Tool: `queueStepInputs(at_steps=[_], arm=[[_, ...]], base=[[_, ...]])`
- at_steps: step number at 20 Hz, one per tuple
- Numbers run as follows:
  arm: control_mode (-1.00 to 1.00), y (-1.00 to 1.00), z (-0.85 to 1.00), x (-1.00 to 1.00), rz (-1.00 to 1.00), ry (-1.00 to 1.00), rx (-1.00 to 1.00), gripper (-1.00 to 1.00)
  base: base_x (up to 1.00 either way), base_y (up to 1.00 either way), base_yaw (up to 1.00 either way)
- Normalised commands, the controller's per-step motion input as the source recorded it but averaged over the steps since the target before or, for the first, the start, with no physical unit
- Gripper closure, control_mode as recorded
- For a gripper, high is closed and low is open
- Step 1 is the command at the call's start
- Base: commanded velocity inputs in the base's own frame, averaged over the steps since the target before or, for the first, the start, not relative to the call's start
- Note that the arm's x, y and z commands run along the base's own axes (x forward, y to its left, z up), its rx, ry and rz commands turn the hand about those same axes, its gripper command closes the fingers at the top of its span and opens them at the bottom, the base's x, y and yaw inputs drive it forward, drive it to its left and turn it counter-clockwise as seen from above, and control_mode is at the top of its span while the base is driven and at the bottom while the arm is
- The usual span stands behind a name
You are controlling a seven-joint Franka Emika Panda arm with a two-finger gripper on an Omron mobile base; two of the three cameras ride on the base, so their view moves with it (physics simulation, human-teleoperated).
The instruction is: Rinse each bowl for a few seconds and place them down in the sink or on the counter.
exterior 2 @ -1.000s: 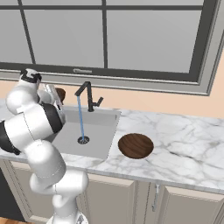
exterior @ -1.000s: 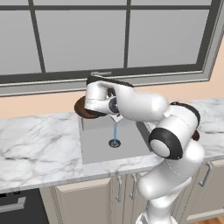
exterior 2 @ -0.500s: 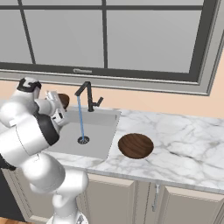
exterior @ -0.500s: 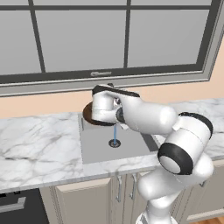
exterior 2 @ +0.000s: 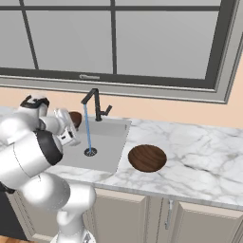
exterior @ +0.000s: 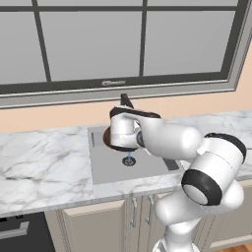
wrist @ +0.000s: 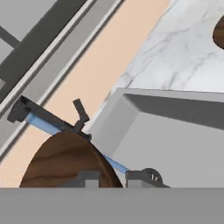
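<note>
**Bowl held at the sink's left edge, stream running alongside**

Gripper (wrist: 111, 177) was closed narrow on the rim of one wooden bowl (wrist: 65, 159); in the hand view we saw both finger tips seated against its near edge. In the right base view we saw the held bowl hanging over the left side of the sink (exterior 2: 116, 130), just beside the water stream (exterior 2: 88, 128) and not clearly under it. The black faucet (exterior 2: 95, 102) stood at the back edge of the basin, and its stream fell straight to the drain (exterior 2: 90, 152) at the middle.

We judged the step in hand to be the rinse of this first bowl, at its approach: the bowl was near the water, but we could not tell that any was striking it. The next move called for carrying the bowl sideways toward the centre until the stream landed on it, and keeping the grip firm on a thin rim.

The second bowl (exterior 2: 147, 158) lay on the counter (exterior 2: 199, 147), just beside the sink's right edge, awaiting its turn.
</note>
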Motion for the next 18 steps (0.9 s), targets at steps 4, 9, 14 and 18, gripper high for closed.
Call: queueStepInputs(at_steps=[4, 9, 14, 18], arm=[[-1.0, 0.17, 0.03, 0.33, -0.24, 0.26, -0.22, 1.0], [-1.0, 0.19, 0.03, 0.35, -0.21, 0.17, -0.18, 1.0], [-1.0, 0.32, 0.0, 0.32, -0.2, 0.02, -0.2, 1.0], [-1.0, 0.43, 0.0, 0.2, -0.22, -0.02, -0.22, 1.0]], base=[[0.0, 0.0, 0.0], [0.0, 0.0, 0.0], [0.0, 0.0, 0.0], [0.0, 0.0, 0.0]])
